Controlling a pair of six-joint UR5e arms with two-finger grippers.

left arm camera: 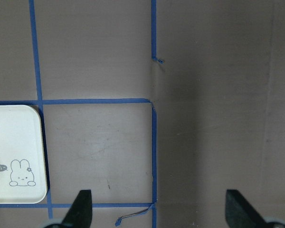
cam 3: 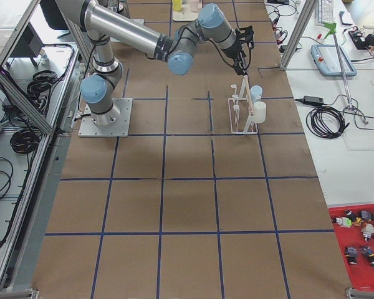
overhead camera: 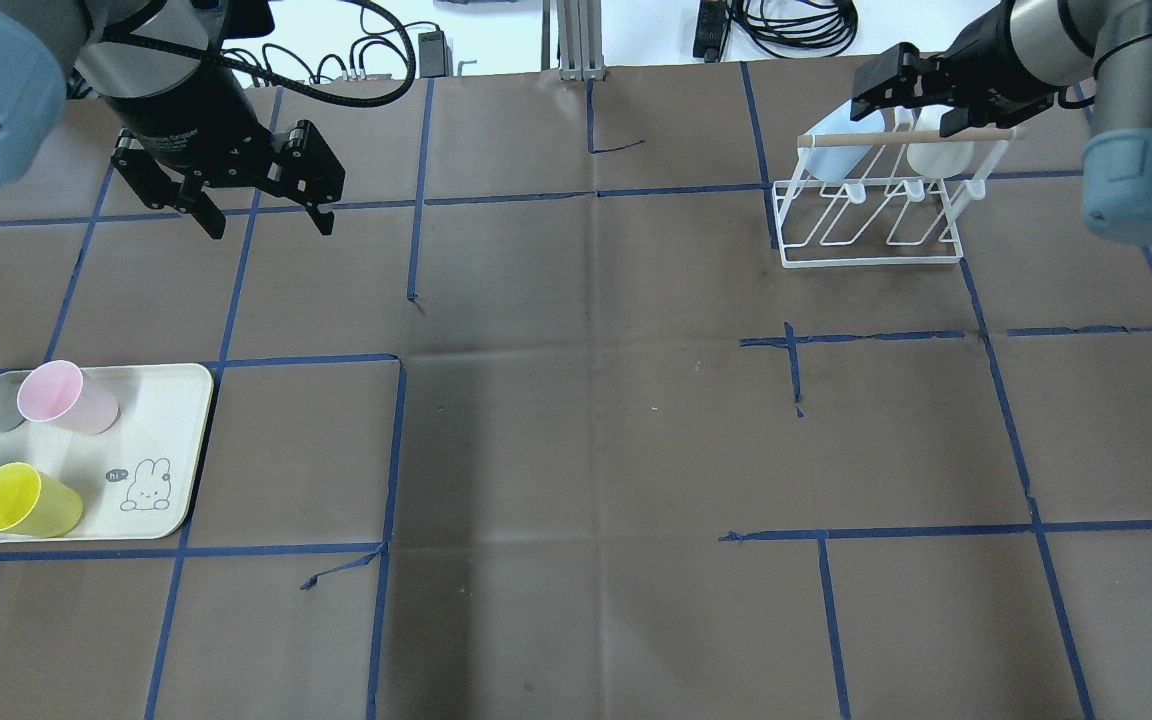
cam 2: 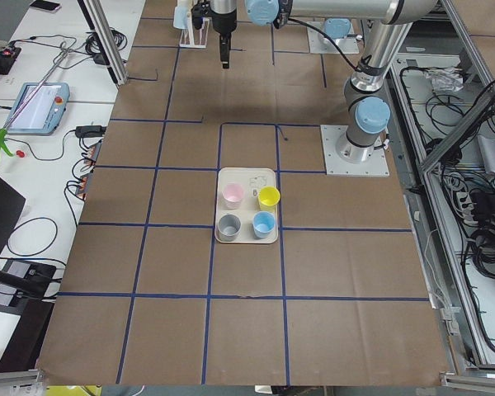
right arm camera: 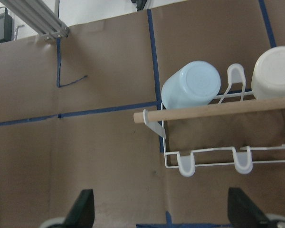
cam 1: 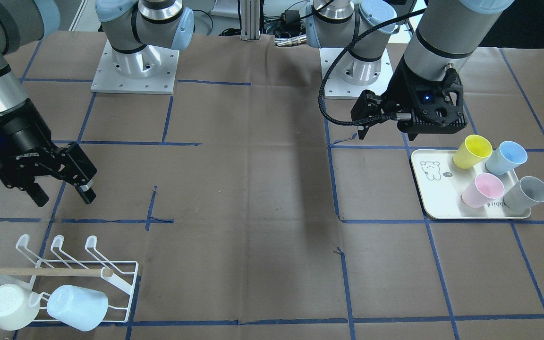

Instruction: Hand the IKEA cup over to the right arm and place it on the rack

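The rack (cam 1: pixel 120 282) stands at the robot's right end of the table (cam 1: pixel 253 189). A white cup (cam 1: pixel 6 307) and a pale blue cup (cam 1: pixel 78 307) hang tilted on its outer prongs, beside the dowel (cam 1: pixel 40 271) laid across it; the three prongs on the robot's side are free. The right gripper (cam 1: pixel 64 198) hovers well above the rack, fingers spread apart, empty. Well apart from the rack, at the opposite end, a tray (cam 1: pixel 435 198) carries a yellow cup (cam 1: pixel 472 151), a blue cup (cam 1: pixel 505 158), a pink cup (cam 1: pixel 483 190) and a grey cup (cam 1: pixel 527 193), mouths up. The left gripper (cam 1: pixel 387 134) hangs equally far from the rack, fingers wide, empty. In the overhead view the right gripper partly covers the hung cups, and the blue cup is cut by the edge
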